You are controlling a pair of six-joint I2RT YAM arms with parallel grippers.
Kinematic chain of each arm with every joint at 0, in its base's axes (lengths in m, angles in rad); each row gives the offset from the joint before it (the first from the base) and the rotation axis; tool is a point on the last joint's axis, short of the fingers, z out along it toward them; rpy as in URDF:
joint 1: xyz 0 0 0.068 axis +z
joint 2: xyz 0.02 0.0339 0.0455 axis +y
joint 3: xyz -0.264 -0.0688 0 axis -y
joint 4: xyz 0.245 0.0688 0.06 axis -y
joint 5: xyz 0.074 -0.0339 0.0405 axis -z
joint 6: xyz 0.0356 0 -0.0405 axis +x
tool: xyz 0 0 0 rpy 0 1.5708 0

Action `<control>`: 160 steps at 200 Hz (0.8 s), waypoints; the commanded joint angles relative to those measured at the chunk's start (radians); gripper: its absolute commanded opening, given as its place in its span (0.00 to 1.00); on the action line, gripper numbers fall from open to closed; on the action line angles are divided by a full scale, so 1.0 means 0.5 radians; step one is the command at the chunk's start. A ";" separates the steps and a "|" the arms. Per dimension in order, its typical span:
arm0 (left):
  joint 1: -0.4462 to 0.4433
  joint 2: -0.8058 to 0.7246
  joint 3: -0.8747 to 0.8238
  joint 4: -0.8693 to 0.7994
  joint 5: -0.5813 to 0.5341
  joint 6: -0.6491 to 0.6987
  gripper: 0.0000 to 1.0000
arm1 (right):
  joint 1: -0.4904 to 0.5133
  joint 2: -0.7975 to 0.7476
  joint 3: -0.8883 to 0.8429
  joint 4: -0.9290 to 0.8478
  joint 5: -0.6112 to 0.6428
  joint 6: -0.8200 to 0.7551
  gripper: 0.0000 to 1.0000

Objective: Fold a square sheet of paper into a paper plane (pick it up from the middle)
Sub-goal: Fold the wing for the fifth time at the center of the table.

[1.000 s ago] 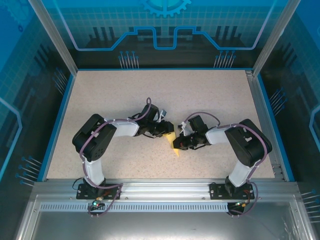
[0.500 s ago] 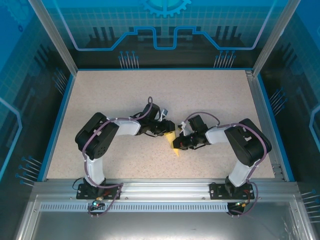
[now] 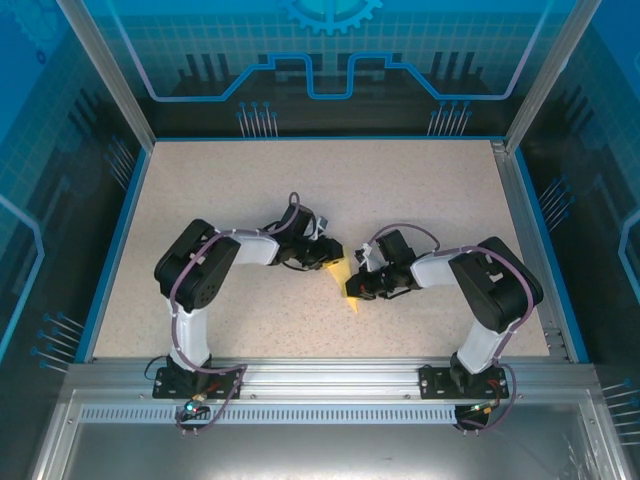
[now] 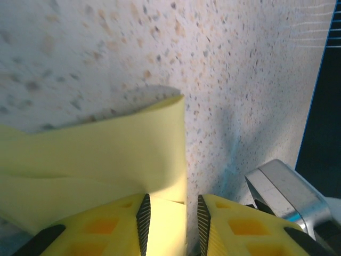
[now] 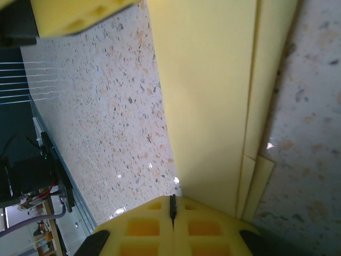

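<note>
The yellow paper [image 3: 347,281], folded into layers, lies at mid-table between both grippers. In the left wrist view a flap of the paper [image 4: 106,149] curls up off the table and runs between the jaws of my left gripper [image 4: 171,213]. It lies against the left pad, with a bare gap to the right pad, so the gripper is open. In the top view my left gripper [image 3: 333,263] sits at the paper's upper left. My right gripper [image 3: 356,289] is at its right side. The right gripper [image 5: 172,205] is shut, and the layered paper [image 5: 213,96] runs under its tips.
The speckled tabletop [image 3: 250,190] spreads wide around the arms, bounded by a blue rim [image 3: 120,230] and metal frame posts. A yellow finger of the left gripper [image 5: 80,16] shows at the top of the right wrist view. A grey metal part [image 4: 282,186] sits close by in the left wrist view.
The left arm's elbow has shifted a little to the right and its wrist has edged back. The paper and the right arm have stayed put.
</note>
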 commanded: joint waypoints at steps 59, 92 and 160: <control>0.262 0.136 0.145 -0.212 -0.077 0.197 0.33 | 0.025 0.100 -0.060 -0.229 0.160 -0.014 0.00; 0.299 0.165 0.241 -0.296 -0.055 0.255 0.33 | 0.044 0.093 -0.051 -0.217 0.174 0.015 0.00; 0.327 0.078 0.359 -0.471 -0.065 0.358 0.33 | 0.065 0.088 -0.063 -0.195 0.212 0.057 0.00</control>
